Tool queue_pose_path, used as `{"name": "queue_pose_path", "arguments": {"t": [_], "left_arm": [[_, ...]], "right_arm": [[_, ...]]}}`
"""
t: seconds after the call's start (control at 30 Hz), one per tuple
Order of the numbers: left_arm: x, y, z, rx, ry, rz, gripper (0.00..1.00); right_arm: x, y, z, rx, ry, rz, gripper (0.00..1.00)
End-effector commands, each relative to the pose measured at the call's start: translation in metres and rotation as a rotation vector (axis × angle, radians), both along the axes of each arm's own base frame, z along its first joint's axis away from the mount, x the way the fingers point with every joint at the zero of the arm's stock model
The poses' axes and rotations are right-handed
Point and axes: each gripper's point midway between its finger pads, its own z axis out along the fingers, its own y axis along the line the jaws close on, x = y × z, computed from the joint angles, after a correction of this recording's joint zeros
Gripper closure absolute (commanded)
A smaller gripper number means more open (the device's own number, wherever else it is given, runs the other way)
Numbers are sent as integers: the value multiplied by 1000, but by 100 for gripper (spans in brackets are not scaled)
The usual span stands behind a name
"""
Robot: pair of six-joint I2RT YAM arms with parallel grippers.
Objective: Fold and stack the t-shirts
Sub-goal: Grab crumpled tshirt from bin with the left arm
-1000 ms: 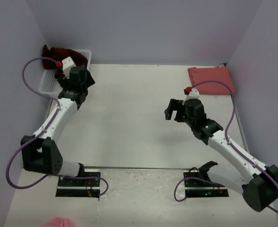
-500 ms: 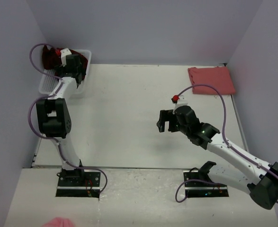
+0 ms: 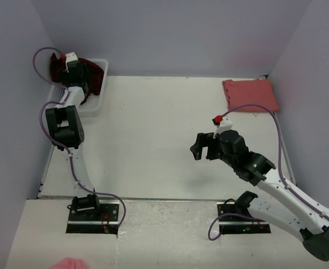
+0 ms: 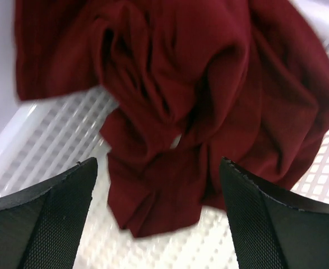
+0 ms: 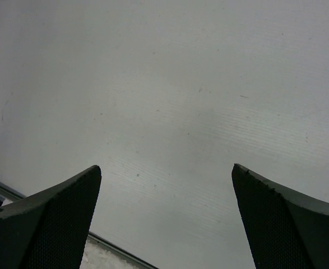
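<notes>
Dark red t-shirt [image 4: 198,106]: seen bunched up in a heap inside the white mesh basket [image 3: 92,105]; lots of folds & creases, not folded neat.
White mesh basket: set at the far left corner of the surface [image 3: 153,117], right by the left wall.
Pink t-shirt [image 3: 250,94]: laid flat & folded at the far right of the surface, close to the right wall; well apart from the dark red t-shirt.
L gripper [image 4: 158,224]: held over the basket, pointed down at the dark red t-shirt.
L fingers [image 4: 49,224]: spread wide, nothing pinched; the red heap is seen in the gap betw. them. If the cloth is touched can't be told.
L arm [image 3: 69,140]: stretched far out twd. the basket corner.
R gripper [image 3: 202,147]: held over the bare surface, a bit right of the middle, on the near side of the pink t-shirt & well apart from it.
R fingers [image 5: 46,224]: spread wide, nothing held; only plain white surface is seen betw. them.
Stack: none made yet; the 2 shirts are kept at opp. sides.
</notes>
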Motion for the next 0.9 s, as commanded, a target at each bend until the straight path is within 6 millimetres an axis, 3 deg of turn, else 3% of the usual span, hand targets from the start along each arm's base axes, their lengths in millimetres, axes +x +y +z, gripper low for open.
{"name": "queue_pose_path", "arguments": {"t": [0.0,0.13,0.2,0.3,0.57,0.67,0.7,0.77,0.8,0.87], "left_arm": [[29,-11,9,-6,-34,-156,11],[45,-34,-8,-90,-45,-288,9],[42,-38,-22,-122,-1,-300,9],[46,-48,-27,-158,-6,-341,10],[46,-50,-53,-209,40,-331,14],[44,-48,-60,-209,53,-322,31],[44,-49,-59,-206,50,-329,48],[46,-50,-53,-198,27,-341,70],[46,-51,-44,-194,11,-342,95],[49,-57,-26,-195,-35,-381,100]], "right_arm": [[-4,4,7,37,-4,14,1],[-3,5,5,34,11,9,1],[-4,6,4,37,21,7,1],[-5,5,5,46,21,1,1],[-8,0,7,54,15,-17,1],[-9,-3,7,53,9,-20,1],[-9,-3,6,54,8,-22,1],[-9,-2,2,51,15,-19,1],[-9,0,0,53,24,-17,1],[-9,2,-6,48,38,-13,1]]}}
